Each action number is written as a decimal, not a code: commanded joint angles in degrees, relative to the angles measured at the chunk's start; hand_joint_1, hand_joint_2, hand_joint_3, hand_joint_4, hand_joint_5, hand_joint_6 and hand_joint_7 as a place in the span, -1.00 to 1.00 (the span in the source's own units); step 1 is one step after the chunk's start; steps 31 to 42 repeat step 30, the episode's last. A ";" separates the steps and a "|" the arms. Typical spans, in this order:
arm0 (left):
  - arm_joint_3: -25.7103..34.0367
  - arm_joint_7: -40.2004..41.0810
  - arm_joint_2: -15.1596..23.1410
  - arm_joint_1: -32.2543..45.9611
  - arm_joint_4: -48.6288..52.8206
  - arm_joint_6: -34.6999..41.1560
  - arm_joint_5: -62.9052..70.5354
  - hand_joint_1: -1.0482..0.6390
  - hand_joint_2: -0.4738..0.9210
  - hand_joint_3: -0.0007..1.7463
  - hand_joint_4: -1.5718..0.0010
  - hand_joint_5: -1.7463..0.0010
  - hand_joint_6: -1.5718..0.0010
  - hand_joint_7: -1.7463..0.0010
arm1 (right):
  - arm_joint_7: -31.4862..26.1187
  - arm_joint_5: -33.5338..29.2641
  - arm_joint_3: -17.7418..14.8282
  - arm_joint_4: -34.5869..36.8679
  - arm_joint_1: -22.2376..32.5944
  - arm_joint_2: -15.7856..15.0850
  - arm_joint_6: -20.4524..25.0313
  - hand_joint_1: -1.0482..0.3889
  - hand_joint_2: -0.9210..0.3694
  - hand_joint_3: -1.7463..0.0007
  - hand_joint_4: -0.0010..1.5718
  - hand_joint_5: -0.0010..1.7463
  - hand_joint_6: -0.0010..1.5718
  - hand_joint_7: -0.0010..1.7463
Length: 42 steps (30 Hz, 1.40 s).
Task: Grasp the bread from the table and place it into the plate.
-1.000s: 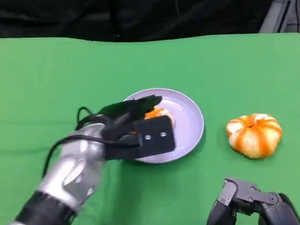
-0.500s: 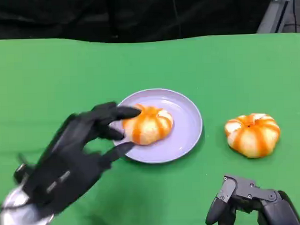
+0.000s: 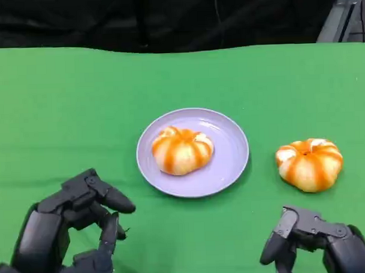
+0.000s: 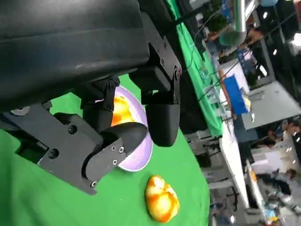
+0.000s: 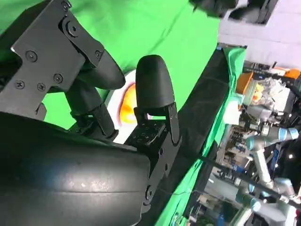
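Green table (image 3: 61, 99), 1 plate (image 3: 231, 165), 2 breads (image 3: 182, 150)

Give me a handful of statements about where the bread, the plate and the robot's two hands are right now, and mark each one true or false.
1. One bread lies in the purple plate. True.
2. The left hand holds a bread. False: it holds nothing and sits on the near side of the plate, apart from it.
3. A second bread lies on the green table, on the plate's right. True.
4. The right hand rests on the second bread. False: it is nearer the robot, clear of that bread.
5. The plate holds two breads. False: just one.
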 commanded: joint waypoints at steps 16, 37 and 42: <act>-1.86 5.01 -2.41 0.92 -0.48 3.67 2.26 0.24 -0.01 0.94 -0.27 -1.00 -0.10 -0.92 | -2.70 -3.56 -1.47 2.33 -1.31 -0.09 -3.57 0.31 0.09 -0.75 0.04 0.98 0.06 0.55; -2.38 3.94 -1.52 2.15 -1.47 3.54 1.18 0.19 -0.05 0.97 -0.26 -1.00 -0.11 -0.87 | -2.14 -2.65 -0.64 0.94 -0.01 -0.05 -3.57 0.34 0.08 -0.78 0.01 1.00 0.03 0.58; -2.38 3.94 -1.52 2.15 -1.47 3.54 1.18 0.19 -0.05 0.97 -0.26 -1.00 -0.11 -0.87 | -2.14 -2.65 -0.64 0.94 -0.01 -0.05 -3.57 0.34 0.08 -0.78 0.01 1.00 0.03 0.58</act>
